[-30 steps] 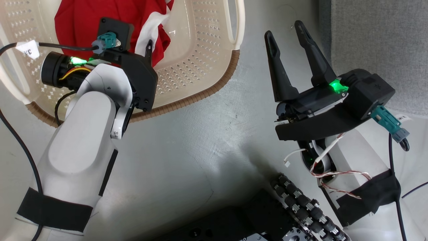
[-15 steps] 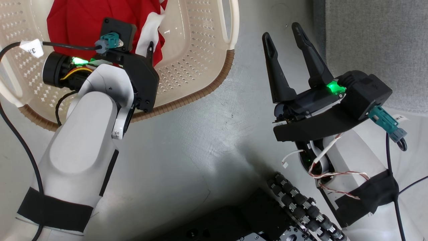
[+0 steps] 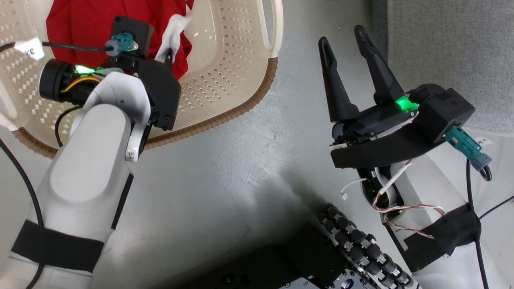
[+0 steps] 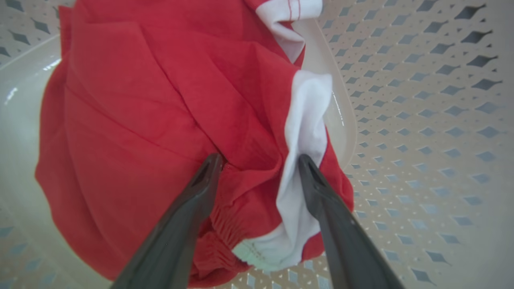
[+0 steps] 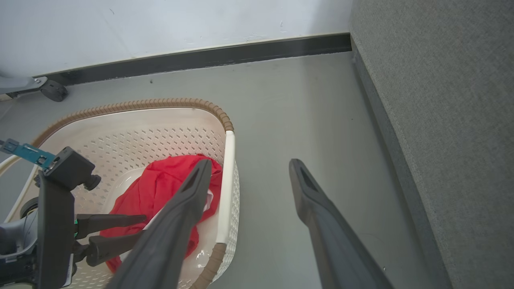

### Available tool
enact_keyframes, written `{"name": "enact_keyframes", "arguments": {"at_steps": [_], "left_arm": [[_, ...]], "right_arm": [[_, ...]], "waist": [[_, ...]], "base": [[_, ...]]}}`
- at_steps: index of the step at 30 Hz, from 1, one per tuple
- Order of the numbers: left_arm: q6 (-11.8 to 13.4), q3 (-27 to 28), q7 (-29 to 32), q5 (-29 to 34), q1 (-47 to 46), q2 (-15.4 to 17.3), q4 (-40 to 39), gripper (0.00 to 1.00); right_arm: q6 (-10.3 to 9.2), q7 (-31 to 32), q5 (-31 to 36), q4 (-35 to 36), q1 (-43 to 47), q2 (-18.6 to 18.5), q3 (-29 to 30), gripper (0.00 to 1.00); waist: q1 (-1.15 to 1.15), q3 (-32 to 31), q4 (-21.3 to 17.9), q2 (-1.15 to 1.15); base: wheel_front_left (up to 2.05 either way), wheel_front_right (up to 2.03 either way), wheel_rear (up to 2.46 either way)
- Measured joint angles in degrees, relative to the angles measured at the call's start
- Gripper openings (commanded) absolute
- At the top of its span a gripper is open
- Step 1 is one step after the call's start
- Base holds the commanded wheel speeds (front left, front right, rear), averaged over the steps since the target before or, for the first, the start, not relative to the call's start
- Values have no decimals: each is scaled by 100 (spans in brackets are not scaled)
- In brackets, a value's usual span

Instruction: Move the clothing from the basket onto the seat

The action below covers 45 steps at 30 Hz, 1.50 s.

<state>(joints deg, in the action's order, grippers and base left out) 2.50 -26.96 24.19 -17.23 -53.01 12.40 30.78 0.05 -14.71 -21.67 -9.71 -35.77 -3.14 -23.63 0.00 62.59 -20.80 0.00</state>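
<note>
Two hands, both spread wide, neither holding anything.

- Left hand (image 4: 260, 157): down inside the basket (image 3: 225, 48), fingertips at the clothing (image 4: 140, 100), straddling a fold of red cloth and white panel.
- Clothing: bunched on the basket floor.
- Step, as judged: grasp. Sink deeper so a thick bunch sits between the fingers, then close.
- Right hand (image 3: 342, 36): over the floor (image 3: 241, 168), between basket and seat (image 3: 449, 52).
- In the way: basket wall and white handle (image 3: 268, 24) on the lift; right hand on the route.
</note>
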Motion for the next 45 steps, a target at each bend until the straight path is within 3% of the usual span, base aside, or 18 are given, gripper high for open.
{"name": "enact_keyframes", "arguments": {"at_steps": [8,10,11,13,14,15,23,30,45], "left_arm": [[-1,-38,1,78,-213,-4,171,100],[-2,-44,0,78,-218,-14,213,78],[-4,-47,-1,78,-225,-20,237,57],[-7,-49,-9,78,-252,-27,275,39],[-7,-51,-19,78,-277,-29,293,24],[-15,-48,-35,78,-303,-29,304,0],[-98,98,-358,23,-331,7,354,0],[-99,280,-987,-216,-132,-238,457,0],[-260,538,-2118,-776,715,-652,452,0]], "right_arm": [[4,0,11,16,3,4,42,100],[9,0,11,23,3,5,51,100],[43,0,11,23,2,5,66,100],[47,0,11,23,0,5,97,100],[47,0,11,23,-1,7,113,100],[47,0,11,23,-4,7,125,100],[47,0,-52,-38,-126,16,122,100],[48,-1,45,-437,-114,16,499,100],[216,0,443,-798,179,-216,1290,100]], "waist": [[0,59,-5,0],[0,70,-3,0],[0,76,-3,0],[0,82,-3,0],[0,84,-4,0],[0,84,-5,0],[0,-4,-44,0],[0,-384,49,0],[0,-1443,677,0]], "base": [[0,0,0],[0,0,0],[0,0,0],[0,0,0],[0,0,0],[0,0,0],[0,0,0],[0,0,0],[0,0,0]]}}
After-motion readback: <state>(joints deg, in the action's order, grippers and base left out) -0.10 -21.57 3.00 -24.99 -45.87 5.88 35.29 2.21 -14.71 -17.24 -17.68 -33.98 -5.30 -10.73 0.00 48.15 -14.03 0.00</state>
